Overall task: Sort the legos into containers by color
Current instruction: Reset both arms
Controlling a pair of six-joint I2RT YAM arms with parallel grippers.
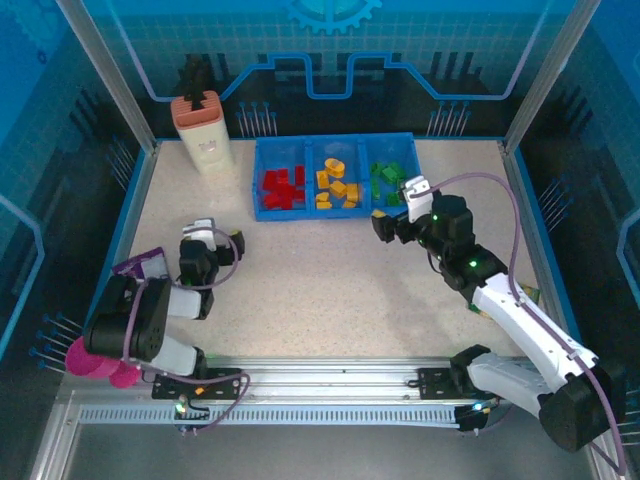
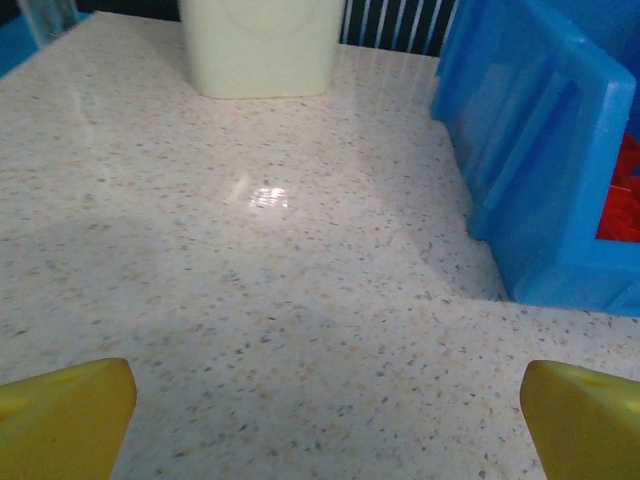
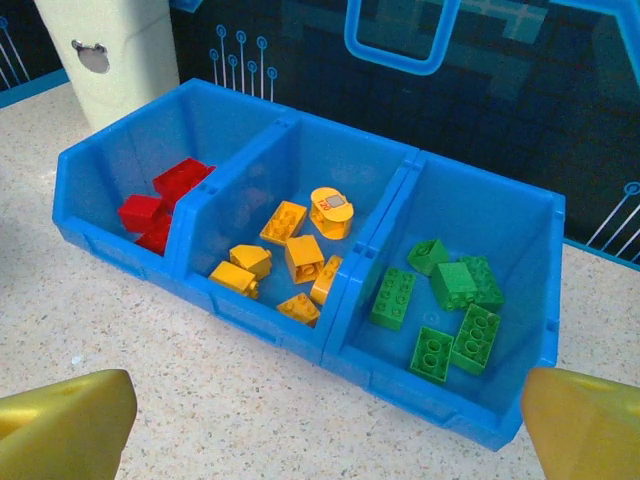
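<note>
Sorting looks complete: red legos [image 3: 160, 205], orange legos [image 3: 290, 255] and green legos [image 3: 445, 305] occupy separate compartments of the blue tray [image 3: 490, 195]. Left gripper [image 2: 325, 420] and right gripper [image 3: 325, 420] gape empty; you may withdraw both.

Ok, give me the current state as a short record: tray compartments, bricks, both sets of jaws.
tray: three compartments, side by side
left compartment: red bricks
middle compartment: orange bricks
right compartment: green bricks
left gripper: jaws open, empty, over bare table beside the tray
right gripper: jaws open, empty, facing the tray
bottle: upright, left of the tray
</note>
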